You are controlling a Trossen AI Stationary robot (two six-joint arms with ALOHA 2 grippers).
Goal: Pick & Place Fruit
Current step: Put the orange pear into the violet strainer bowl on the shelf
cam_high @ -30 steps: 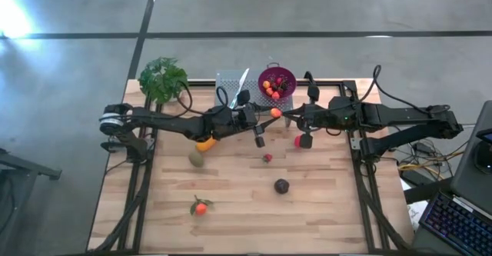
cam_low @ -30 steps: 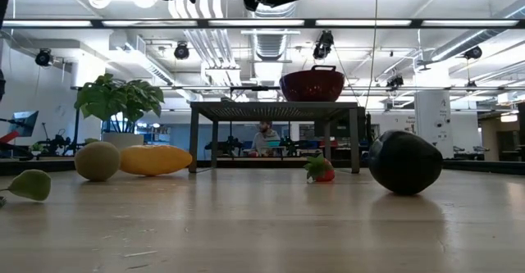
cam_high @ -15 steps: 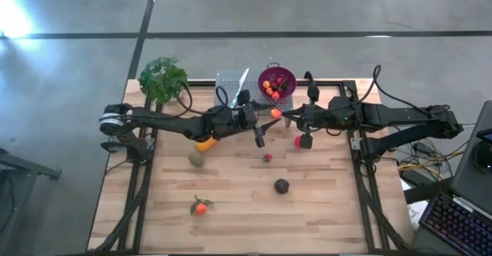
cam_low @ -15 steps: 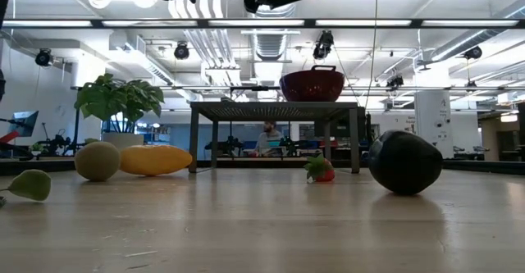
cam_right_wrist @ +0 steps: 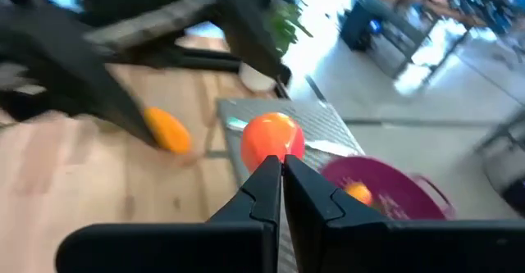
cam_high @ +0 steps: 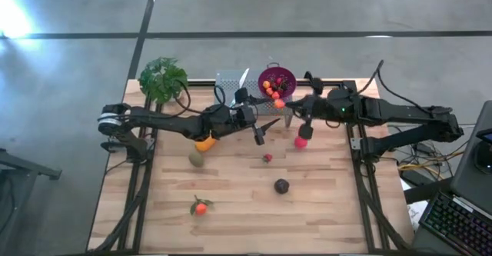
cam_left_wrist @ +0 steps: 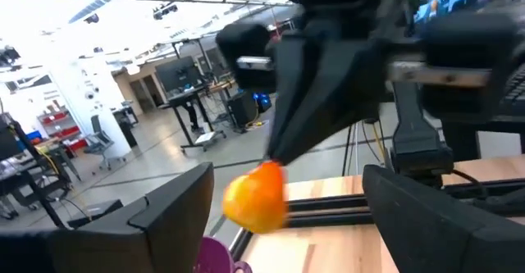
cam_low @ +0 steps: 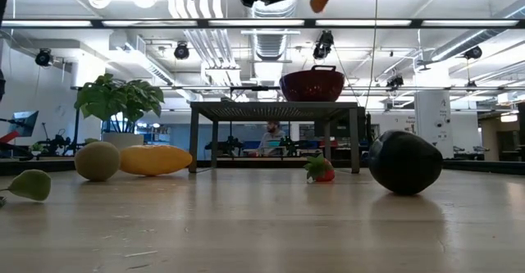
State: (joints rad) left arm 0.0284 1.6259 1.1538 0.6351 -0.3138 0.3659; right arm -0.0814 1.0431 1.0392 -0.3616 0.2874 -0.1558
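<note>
Holding a small round orange fruit (cam_high: 279, 103) at the very tips of its fingers, the right gripper (cam_high: 284, 104) hangs in the air close to the purple colander bowl (cam_high: 277, 80). Its 2 fingers are pressed together, and in the right wrist view the fruit (cam_right_wrist: 271, 140) sits just at their ends, so the pinch looks thin. The bowl (cam_right_wrist: 385, 193) lies beyond the tips and a little to one side, standing on a grey mesh stand (cam_high: 231, 80) at the far edge of the table (cam_high: 323, 202).

The left gripper (cam_high: 265, 124) is just beside it with its fingers spread wide and nothing between them; its wrist view shows the orange fruit (cam_left_wrist: 256, 196) ahead of the open gap, held by the other arm's dark fingers.

I judge that the coming move depends on 1 relation: the fruit is almost at the rim of the bowl but not yet clearly over its inside. The right arm needs to carry it a little farther toward the back edge before letting go, otherwise it may fall on the stand or the table.

Other fruits lie on the table: an elongated orange one (cam_high: 204, 143), an olive-green one (cam_high: 197, 157), a red ball (cam_high: 300, 142), a dark purple ball (cam_high: 282, 185) and a tiny red piece (cam_high: 267, 157).
</note>
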